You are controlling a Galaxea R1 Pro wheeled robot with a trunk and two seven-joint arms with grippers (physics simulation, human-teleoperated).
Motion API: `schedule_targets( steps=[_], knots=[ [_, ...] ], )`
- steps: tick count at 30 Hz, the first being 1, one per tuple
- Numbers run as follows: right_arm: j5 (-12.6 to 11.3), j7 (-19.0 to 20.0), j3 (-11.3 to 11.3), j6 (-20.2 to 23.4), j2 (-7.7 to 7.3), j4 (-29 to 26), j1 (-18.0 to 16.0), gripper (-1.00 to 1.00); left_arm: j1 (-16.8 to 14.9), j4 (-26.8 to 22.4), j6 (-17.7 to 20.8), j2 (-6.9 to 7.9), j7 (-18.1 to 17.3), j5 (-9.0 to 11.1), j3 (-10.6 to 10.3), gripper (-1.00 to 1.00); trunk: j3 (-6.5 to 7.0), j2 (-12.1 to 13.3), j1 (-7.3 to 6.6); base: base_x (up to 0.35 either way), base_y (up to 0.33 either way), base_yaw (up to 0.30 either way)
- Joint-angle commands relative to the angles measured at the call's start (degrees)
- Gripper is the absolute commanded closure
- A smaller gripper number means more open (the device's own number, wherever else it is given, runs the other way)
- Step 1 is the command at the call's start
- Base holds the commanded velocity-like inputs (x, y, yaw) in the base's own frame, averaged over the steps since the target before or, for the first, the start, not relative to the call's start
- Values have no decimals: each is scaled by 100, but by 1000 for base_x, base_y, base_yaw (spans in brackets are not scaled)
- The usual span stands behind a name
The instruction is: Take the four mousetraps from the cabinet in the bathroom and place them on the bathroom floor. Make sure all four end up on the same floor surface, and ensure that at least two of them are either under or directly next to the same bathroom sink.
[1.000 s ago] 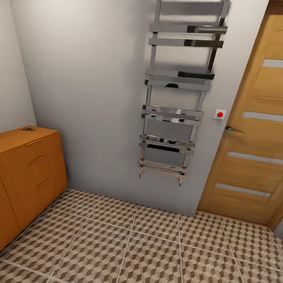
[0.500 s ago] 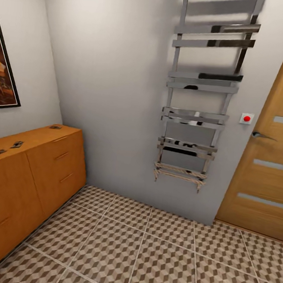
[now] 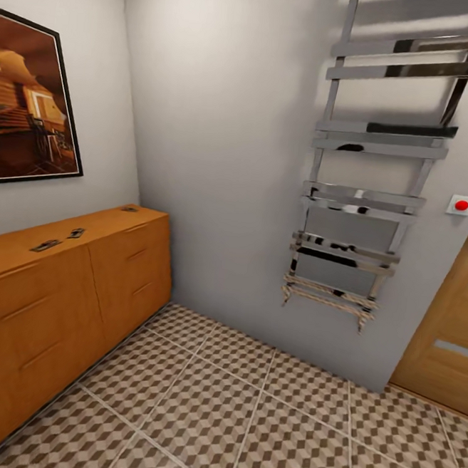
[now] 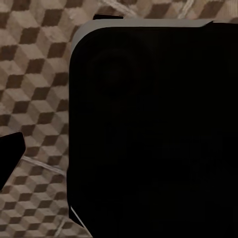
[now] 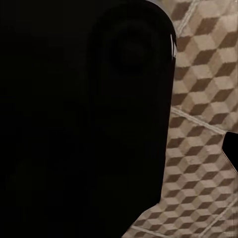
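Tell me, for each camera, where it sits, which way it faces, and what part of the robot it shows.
Head view: sits high on the robot, faces forward and down into a corner with the wooden cabinet, a towel rack, a picture and the patterned floor.
Left wrist view: sits on the left arm, faces down at the floor past a large black robot part.
Right wrist view: sits on the right arm, faces down at the floor past a black robot part.
Shared: all three show the floor.

Cabinet [image 3: 63, 296] along left wall, standing on floor [image 3: 259, 422]; three mousetraps [image 3: 76, 232] on cabinet top, spaced along its length. Picture [image 3: 28, 100] above cabinet. Towel rail [image 3: 376, 169] on far wall; door [image 3: 453, 334] at right.
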Motion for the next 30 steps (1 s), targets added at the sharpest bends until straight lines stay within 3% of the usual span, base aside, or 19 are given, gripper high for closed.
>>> schedule_targets(
  steps=[1, 12, 30],
  knots=[
    [7, -4, 7, -16, 2, 1, -1, -100, -1, -1, -12, -1, -3, 37, 1, -100, -5, -3, 0, 0, 0, 274],
    [7, -4, 7, -9, 0, 1, -1, -100, -1, -1, -3, 5, -17, 37, -5, -100, -5, -3, 0, 32, 0, 139],
    [0, -4, -1, -7, 4, 1, -1, -100, -1, -1, 24, 6, -55, 45, -11, -100, -5, -3, 0, 286, 0, 5]
  ],
)
